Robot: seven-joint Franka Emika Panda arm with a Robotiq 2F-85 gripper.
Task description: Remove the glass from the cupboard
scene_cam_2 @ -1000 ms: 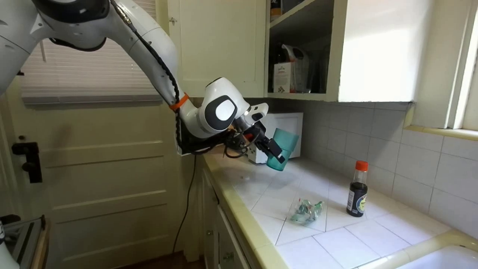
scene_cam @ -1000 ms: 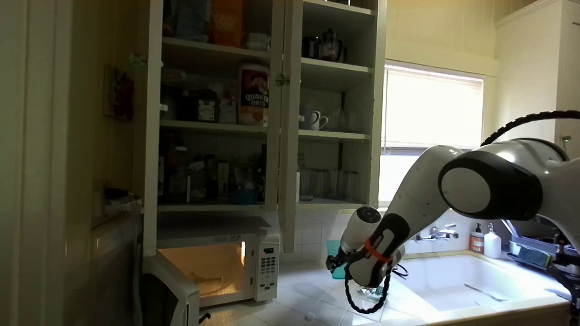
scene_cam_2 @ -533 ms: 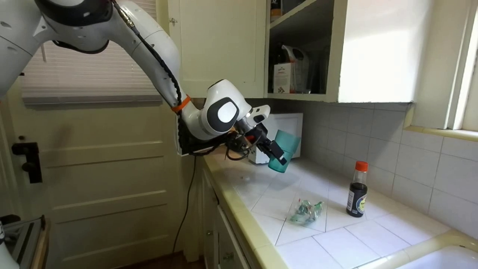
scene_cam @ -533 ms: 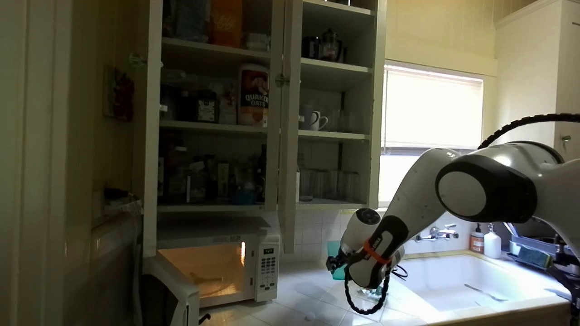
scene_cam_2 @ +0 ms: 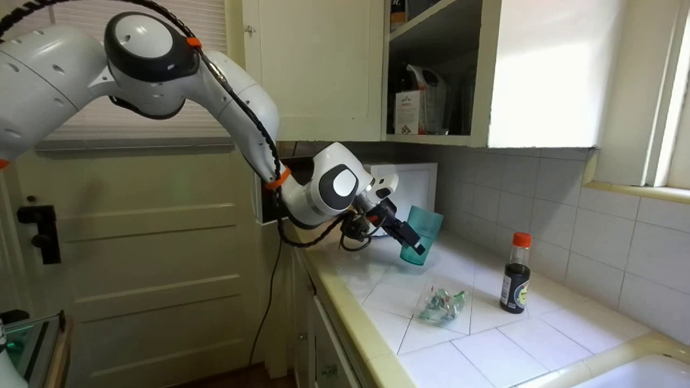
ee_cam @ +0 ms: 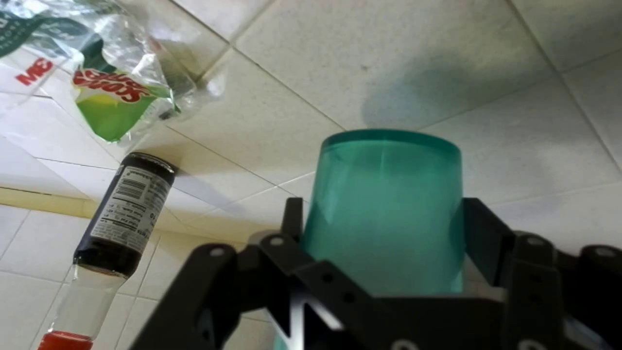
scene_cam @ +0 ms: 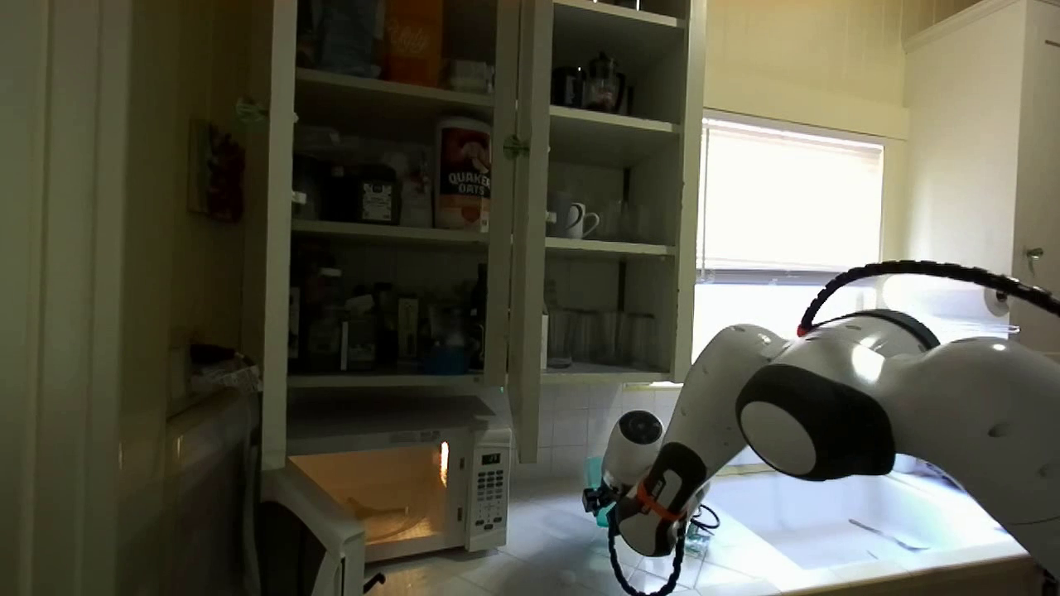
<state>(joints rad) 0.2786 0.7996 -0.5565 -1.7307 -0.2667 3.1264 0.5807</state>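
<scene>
The pincer (ee_cam: 383,214) pinches the glass (scene_cam_2: 428,220) by its sides. The glass is out of the cupboard (scene_cam: 690,182) and lower than it, tilted, up above the white surface (scene_cam_2: 463,350). A dark bottle (scene_cam_2: 516,285) stands on the surface, near a crinkly bag (scene_cam_2: 443,306).

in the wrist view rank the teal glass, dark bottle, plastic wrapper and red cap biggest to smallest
1. Teal glass: largest, but also nearest the camera
2. Plastic wrapper and dark bottle: unsure, both cropped by the frame
3. Red cap: smallest, partly cut off
</scene>
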